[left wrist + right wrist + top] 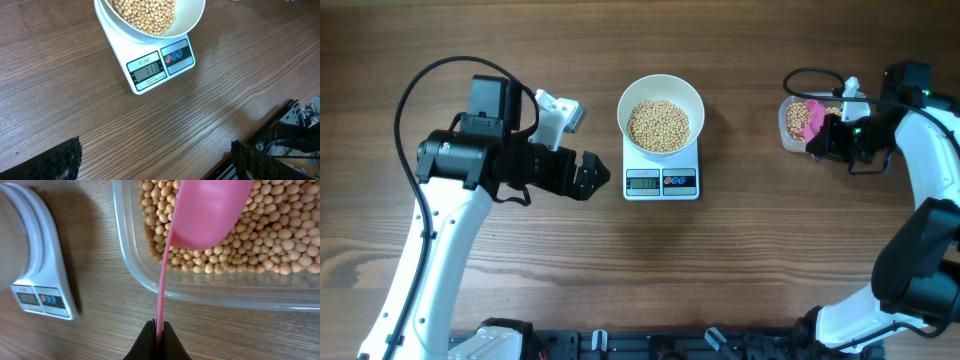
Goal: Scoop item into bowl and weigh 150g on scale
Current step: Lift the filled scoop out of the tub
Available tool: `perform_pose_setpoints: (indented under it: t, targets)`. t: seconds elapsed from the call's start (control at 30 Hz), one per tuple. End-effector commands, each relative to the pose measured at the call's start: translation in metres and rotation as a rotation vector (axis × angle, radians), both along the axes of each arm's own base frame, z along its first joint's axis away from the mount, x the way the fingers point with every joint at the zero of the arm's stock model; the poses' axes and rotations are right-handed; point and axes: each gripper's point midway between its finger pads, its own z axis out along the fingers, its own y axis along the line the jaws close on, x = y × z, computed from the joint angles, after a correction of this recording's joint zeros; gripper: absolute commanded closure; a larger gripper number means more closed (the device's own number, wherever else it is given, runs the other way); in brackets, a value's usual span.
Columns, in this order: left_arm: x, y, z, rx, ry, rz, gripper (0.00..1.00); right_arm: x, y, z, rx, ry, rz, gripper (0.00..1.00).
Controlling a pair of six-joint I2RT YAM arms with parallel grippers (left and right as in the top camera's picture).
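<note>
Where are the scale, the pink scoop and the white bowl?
scale [146, 69], left wrist view, its grey display.
pink scoop [207, 212], right wrist view, its cup's outer side.
white bowl [661, 84], overhead view, its inner wall.

The bowl [192, 17] of beans [145, 12] sits on the scale [150, 70] on the wooden desk [75, 110]; the left claw [155, 161] gapes wide.

Open counter [750, 230] between scale [661, 182] and tub [786, 131]. The bowl [629, 96] covers the scale's platform. Left end effector [597, 178], jaws wide, stands near the scale's left edge; pink scoop [812, 116] occupies the tub.
</note>
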Motion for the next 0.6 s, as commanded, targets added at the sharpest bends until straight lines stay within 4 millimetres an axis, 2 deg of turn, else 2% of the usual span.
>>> perform_pose_setpoints:
  t: [0.0,0.23,0.37,0.57]
  targets:
    - [-0.002,-0.004,0.008,-0.016,-0.029,-0.028,0.00,-0.001,0.013,0.000,0.098,0.006,0.002,0.96]
    - [-0.002,-0.004,0.008,-0.016,-0.029,-0.028,0.00,-0.007,0.015,-0.006,0.124,0.023,-0.006,0.96]
    - [-0.002,-0.004,0.008,-0.016,-0.029,-0.028,0.00,-0.015,0.010,-0.015,0.138,0.048,-0.045,0.96]
    - [-0.002,-0.004,0.008,-0.016,-0.029,-0.028,0.00,-0.008,0.004,-0.005,0.234,-0.004,-0.094,0.96]
